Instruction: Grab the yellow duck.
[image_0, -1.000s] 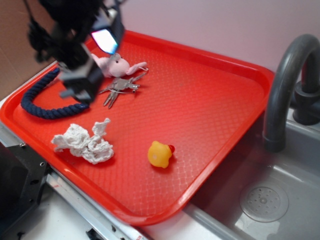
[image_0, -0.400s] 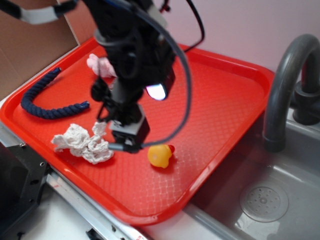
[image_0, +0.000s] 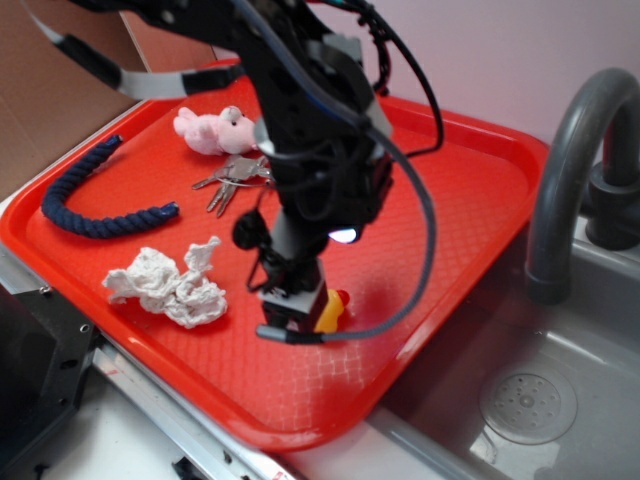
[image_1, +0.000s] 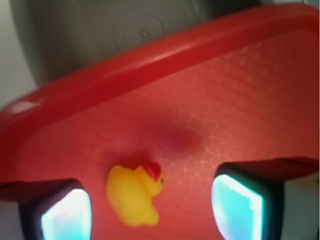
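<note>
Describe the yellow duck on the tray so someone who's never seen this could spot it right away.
Find the red tray beside the grey sink; near its front edge, under the robot's hand, sits the yellow duck. It is small, smooth and yellow with a red beak, unlike the crumpled white paper wad beside it.

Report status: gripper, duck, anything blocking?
Gripper open, down over the tray. Yellow duck on the tray between the fingers, not gripped. Nothing between; paper wad off to the side.
</note>
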